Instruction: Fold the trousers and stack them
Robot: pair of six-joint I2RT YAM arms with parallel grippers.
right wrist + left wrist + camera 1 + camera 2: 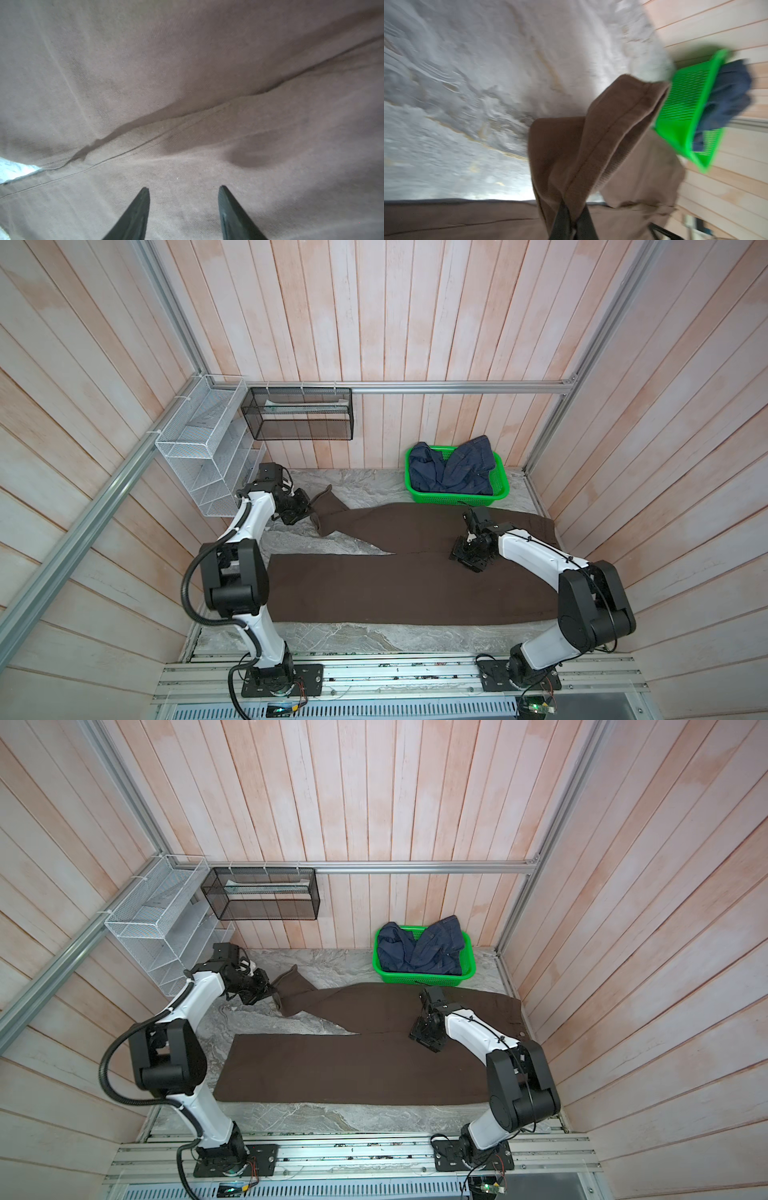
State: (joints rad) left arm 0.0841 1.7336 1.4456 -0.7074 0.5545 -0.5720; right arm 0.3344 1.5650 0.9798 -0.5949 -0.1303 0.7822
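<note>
While pinching the lifted hem (326, 495) firmly in the left gripper (573, 214), carry it low across onto the near leg of the trousers (395, 589) spread over the table (332, 635), matching edges; pin the crotch with the right gripper (184, 188), jaws apart and empty.

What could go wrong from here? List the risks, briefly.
1. The left gripper pinches only the cuff of the far leg of the trousers, which is twisted: it may slip or land creased.
2. The right gripper stands open over the seat, gripping nothing: a pull could drag the whole garment.
3. The green basket sits close to the far edge: swung fabric might catch it.
</note>
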